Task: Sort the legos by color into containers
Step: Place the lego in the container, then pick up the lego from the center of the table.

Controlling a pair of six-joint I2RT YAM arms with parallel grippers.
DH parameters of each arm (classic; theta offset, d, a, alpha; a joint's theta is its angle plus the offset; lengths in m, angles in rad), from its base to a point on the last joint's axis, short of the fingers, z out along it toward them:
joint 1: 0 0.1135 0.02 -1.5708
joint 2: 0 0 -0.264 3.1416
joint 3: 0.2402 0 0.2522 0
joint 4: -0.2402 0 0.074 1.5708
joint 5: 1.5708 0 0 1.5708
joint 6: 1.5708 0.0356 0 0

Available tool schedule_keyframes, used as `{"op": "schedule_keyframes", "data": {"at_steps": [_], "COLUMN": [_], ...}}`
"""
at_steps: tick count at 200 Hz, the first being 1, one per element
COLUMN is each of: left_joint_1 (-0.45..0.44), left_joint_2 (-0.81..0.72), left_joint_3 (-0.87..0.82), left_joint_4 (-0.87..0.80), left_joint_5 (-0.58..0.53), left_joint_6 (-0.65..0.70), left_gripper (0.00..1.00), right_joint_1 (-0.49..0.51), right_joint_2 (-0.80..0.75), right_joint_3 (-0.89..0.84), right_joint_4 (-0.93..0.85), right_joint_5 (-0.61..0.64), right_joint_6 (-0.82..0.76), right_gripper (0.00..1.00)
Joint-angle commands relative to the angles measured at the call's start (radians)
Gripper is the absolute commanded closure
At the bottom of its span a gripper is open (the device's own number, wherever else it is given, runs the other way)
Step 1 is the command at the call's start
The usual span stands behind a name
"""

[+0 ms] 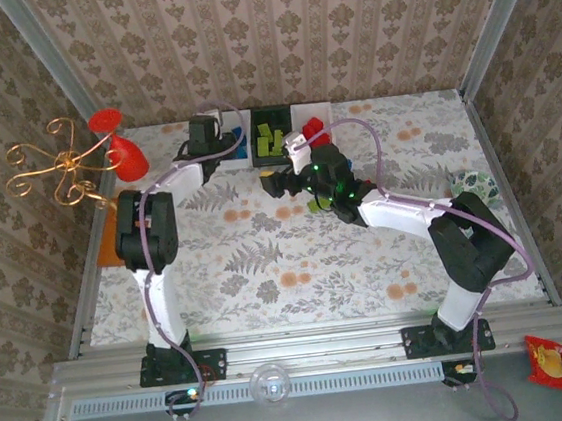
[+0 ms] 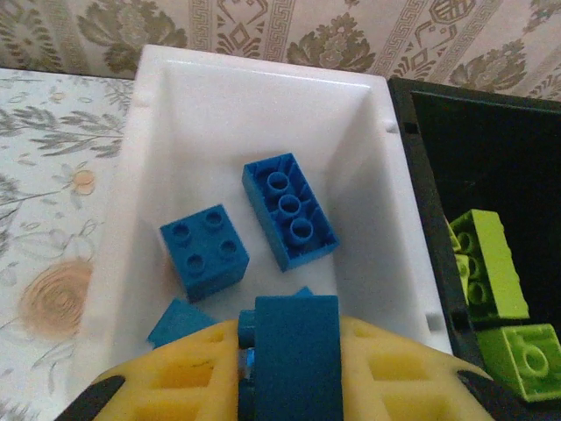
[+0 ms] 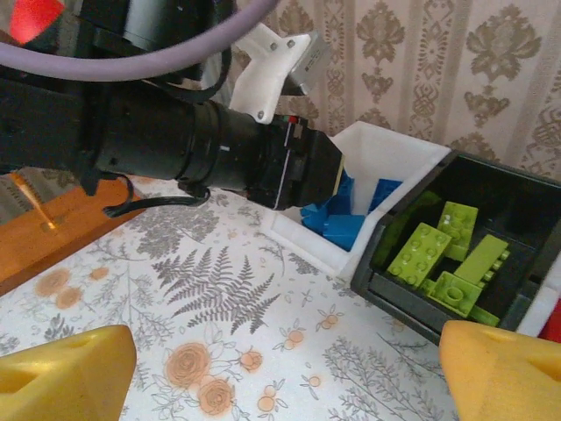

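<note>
Within left gripper (image 2: 293, 373), cut-off blue lego (image 2: 295, 329)

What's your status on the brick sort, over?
Left hand shut on blue brick over white bin. Right hand open, empty, above table. Green bricks in black bin. Left arm crosses ahead of right hand.

Bright, even light falls across my counter (image 1: 266, 262), and the shadows on it are faint and soft-edged. My left wrist view is slightly soft, the white bin (image 2: 175, 114) glowing pale. My right end effector's near fingertips (image 3: 61, 373) blur.
</note>
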Motion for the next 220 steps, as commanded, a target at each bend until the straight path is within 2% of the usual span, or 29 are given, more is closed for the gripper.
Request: {"op": "schedule_keyframes", "data": {"at_steps": [1, 18, 44, 62, 91, 149, 194, 220], "left_joint_1": [0.022, 0.034, 0.043, 0.043, 0.038, -0.002, -0.030, -0.058], "left_joint_2": [0.053, 0.062, 0.029, -0.037, -0.203, -0.518, -0.659, -0.704], "left_joint_3": [0.112, 0.143, 0.137, 0.081, -0.109, -0.488, -0.658, -0.743], "left_joint_4": [-0.082, -0.087, -0.080, -0.063, 0.049, 0.238, 0.244, 0.269], "left_joint_5": [0.039, 0.065, 0.133, 0.164, 0.229, 0.246, 0.250, 0.254], "left_joint_6": [-0.012, -0.024, -0.050, -0.065, -0.107, -0.176, -0.177, -0.195], "left_gripper": [0.69, 0.59, 0.39, 0.33, 0.28, 0.20, 0.17, 0.16], "right_joint_1": [0.007, -0.001, -0.062, -0.100, -0.113, -0.071, -0.065, -0.062], "right_joint_2": [0.001, 0.001, 0.016, 0.024, 0.046, 0.143, 0.197, 0.228], "right_joint_3": [0.047, 0.051, 0.054, 0.041, 0.039, 0.080, 0.092, 0.099], "right_joint_4": [-0.057, -0.145, -0.291, -0.363, -0.462, -0.625, -0.661, -0.667], "right_joint_5": [0.148, 0.261, 0.273, 0.275, 0.277, 0.235, 0.240, 0.233], "right_joint_6": [-0.018, 0.015, 0.169, 0.254, 0.288, 0.284, 0.280, 0.278], "right_gripper": [0.09, 0.08, 0.08, 0.08, 0.07, 0.02, 0.00, 0.03]}}
